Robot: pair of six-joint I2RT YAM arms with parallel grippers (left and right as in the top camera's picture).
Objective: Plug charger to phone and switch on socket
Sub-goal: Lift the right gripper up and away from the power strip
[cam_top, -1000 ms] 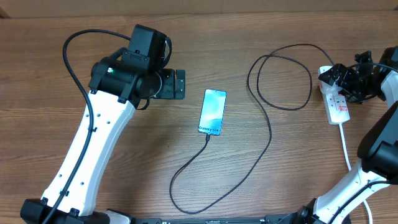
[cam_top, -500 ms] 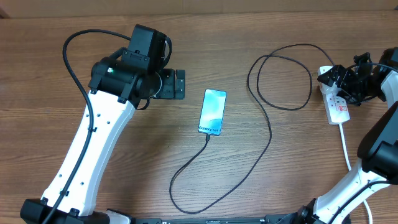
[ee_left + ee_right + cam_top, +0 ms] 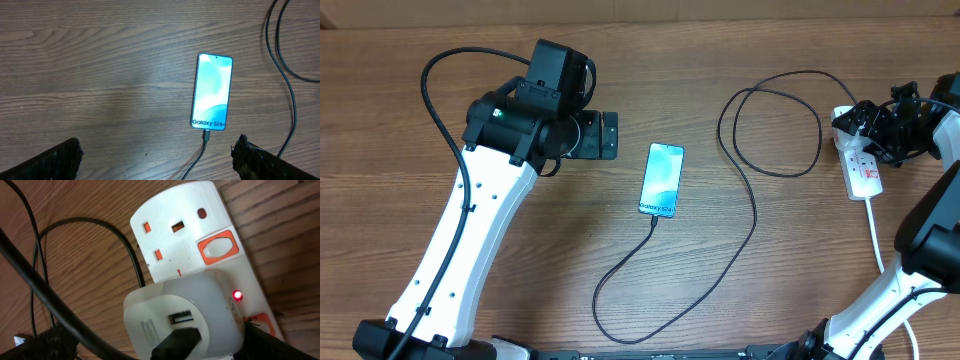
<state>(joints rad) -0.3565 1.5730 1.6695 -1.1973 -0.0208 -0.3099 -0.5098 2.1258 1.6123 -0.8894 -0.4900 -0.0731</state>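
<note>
The phone [image 3: 661,180] lies face up mid-table with its light blue screen lit, also seen in the left wrist view [image 3: 212,92]. The charger [image 3: 754,215] has its tip plugged into the phone's near end [image 3: 205,135]. Its thin black cable loops across to the socket [image 3: 865,172]. My left gripper [image 3: 612,135] stands open left of the phone, holding nothing [image 3: 157,162]. My right gripper [image 3: 872,132] hangs open over the socket, its fingers on either side of a white adapter [image 3: 180,315]. A black plug [image 3: 175,342] sits in the adapter. Beside it a small red light [image 3: 237,295] glows.
The socket's thick white cord [image 3: 875,235] runs toward the near right edge. An orange switch [image 3: 216,247] sits by the socket's free outlet, and another [image 3: 262,322] lies right by my right fingertip. The cable loop [image 3: 770,125] lies between phone and socket.
My right gripper has stayed still over the socket. The left arm, phone and cable have not moved.
</note>
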